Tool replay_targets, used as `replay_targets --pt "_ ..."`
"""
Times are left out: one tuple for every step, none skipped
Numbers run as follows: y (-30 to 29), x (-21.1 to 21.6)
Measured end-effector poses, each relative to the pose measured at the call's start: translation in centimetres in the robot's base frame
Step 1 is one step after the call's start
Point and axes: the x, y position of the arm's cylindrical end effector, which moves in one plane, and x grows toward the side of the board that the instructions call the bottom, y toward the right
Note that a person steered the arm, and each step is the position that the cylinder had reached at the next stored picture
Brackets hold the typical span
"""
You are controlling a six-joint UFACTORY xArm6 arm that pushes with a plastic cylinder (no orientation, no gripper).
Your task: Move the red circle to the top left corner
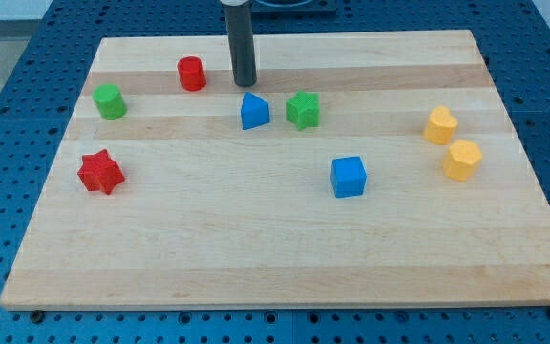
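Observation:
The red circle (192,74) is a short red cylinder standing on the wooden board (285,248), near the view's top left. My tip (244,82) rests on the board just to the right of the red circle, a small gap apart, and just above the blue triangular block (254,112). The rod rises straight up out of the view's top.
A green cylinder (110,101) sits left of the red circle, a red star (100,172) below it. A green star (304,110) is right of the blue triangle, a blue cube (349,177) at centre. Two yellow blocks (440,125) (463,160) sit at the right.

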Motion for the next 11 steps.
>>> replay_targets --pt "-0.5 0.0" --pt "-4.3 -1.0" --pt "-6.1 -1.2" --pt "-5.6 1.0" --pt "-8.0 0.2" --pt "-11.6 -2.9" --pt "-11.7 -2.7" --pt "-7.5 -1.9" --pt "-6.1 -3.4" --pt "-8.1 -5.9" --pt "-12.0 -6.6"
